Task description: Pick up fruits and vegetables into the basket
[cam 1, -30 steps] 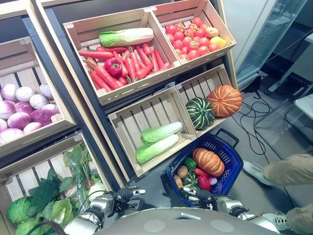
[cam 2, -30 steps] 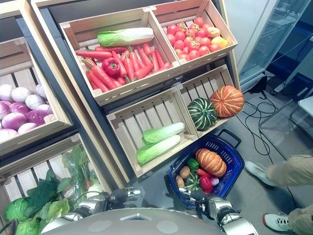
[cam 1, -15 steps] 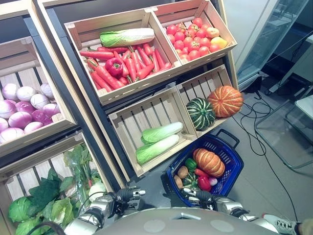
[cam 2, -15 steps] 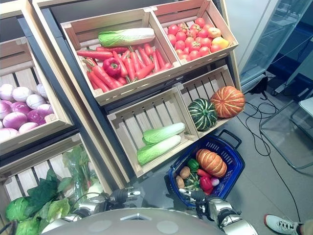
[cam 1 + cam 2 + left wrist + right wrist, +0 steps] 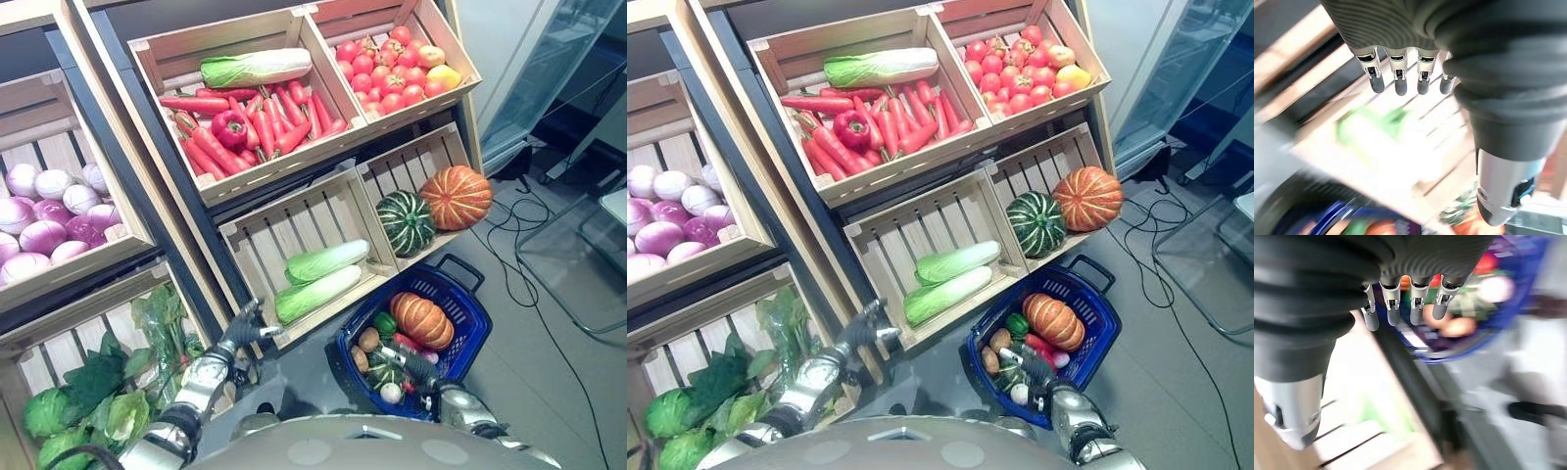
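In the left eye view the left hand (image 5: 243,329) sits at lower centre-left, fingers loosely spread and holding nothing, raised just before the front edge of the slatted wooden crate (image 5: 257,257) at mid-frame; two pale green napa cabbages (image 5: 318,279) lie in that crate; the right hand (image 5: 415,367) is at lower right, over the near part of the blue plastic shopping basket (image 5: 471,306), fingers extended and empty; the basket holds a ribbed orange pumpkin (image 5: 420,319), a green pepper (image 5: 383,324), a brown potato (image 5: 367,340) and a small white round bulb (image 5: 391,393); a crate in the upper centre holds red carrots (image 5: 265,135), a red bell pepper (image 5: 230,128) and another long cabbage (image 5: 256,68); red tomatoes (image 5: 385,76) fill the upper right crate.

The right eye view shows a dark green striped squash (image 5: 1036,224) beside a large orange pumpkin (image 5: 1089,198) at right of centre; purple-white onions (image 5: 668,214) lie at the left edge.

In the left wrist view the fingers (image 5: 1397,78) hang straight, the thumb apart, gripping nothing; beyond is a blurred crate.

In the right wrist view the fingers (image 5: 1417,307) point straight toward the blurred basket, nothing held.
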